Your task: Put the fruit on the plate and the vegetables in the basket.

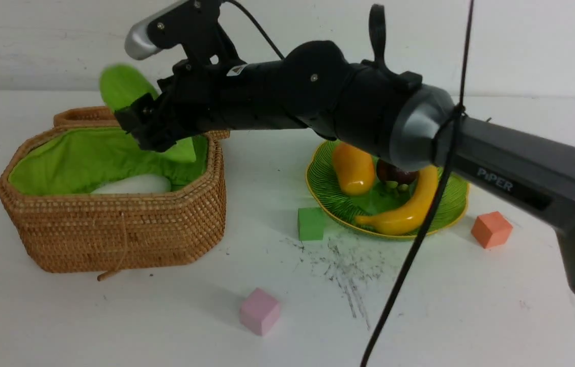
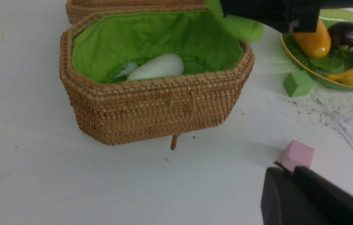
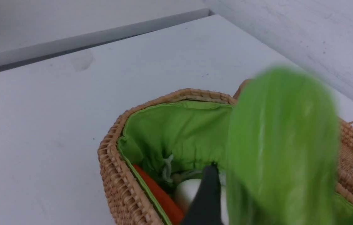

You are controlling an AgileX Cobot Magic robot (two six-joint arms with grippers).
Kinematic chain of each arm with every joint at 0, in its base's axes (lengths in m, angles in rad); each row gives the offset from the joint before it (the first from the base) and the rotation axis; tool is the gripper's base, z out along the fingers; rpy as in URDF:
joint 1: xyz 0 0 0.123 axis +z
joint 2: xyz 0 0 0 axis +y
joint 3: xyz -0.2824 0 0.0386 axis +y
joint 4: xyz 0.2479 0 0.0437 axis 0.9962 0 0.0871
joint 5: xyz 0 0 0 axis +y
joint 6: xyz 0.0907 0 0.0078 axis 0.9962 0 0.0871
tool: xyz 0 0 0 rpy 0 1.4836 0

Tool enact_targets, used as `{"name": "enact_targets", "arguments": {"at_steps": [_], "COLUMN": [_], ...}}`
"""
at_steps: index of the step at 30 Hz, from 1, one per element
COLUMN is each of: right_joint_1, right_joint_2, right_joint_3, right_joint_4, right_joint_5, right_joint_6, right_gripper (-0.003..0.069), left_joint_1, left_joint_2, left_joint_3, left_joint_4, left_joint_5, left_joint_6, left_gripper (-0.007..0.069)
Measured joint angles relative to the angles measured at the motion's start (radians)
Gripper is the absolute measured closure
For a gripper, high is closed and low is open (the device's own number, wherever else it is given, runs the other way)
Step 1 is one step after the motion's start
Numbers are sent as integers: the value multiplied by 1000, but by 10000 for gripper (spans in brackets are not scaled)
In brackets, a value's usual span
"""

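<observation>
The right gripper (image 1: pixel 147 127) has just let go of the green gourd (image 1: pixel 121 86) over the basket (image 1: pixel 114 229), at the left of the front view, ready to drop it beside the white radish (image 1: pixel 134 184). Further right, the fruit (image 1: pixel 353 168) already sits on the plate (image 1: pixel 328 204).

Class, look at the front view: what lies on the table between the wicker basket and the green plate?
A small green cube stands there, close beside the plate and apart from the basket. The left wrist view shows this too.
</observation>
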Motion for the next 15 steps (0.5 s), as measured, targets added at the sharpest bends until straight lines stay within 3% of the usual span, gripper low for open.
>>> {"name": "enact_targets", "arguments": {"at_steps": [2,6,11,15], "right_joint_1": [0,1,0,1], "right_joint_2": [-2,-52,-181,-310], "right_joint_3": [-2,-4,-8,-11], "right_joint_4": [-1,-30,-133,-310], "right_joint_5": [12,91,338,667], "right_joint_6": [0,1,134,280], "right_gripper": [-15,1,92,206], "left_joint_1": [0,0,0,0], "left_joint_2": [0,0,0,0], "left_joint_3": [0,0,0,0], "left_joint_4": [-19,-52,-99,-170], "left_joint_5": [4,3,-8,-67], "left_joint_6": [20,49,93,165], "left_gripper": [585,585,585,583]}}
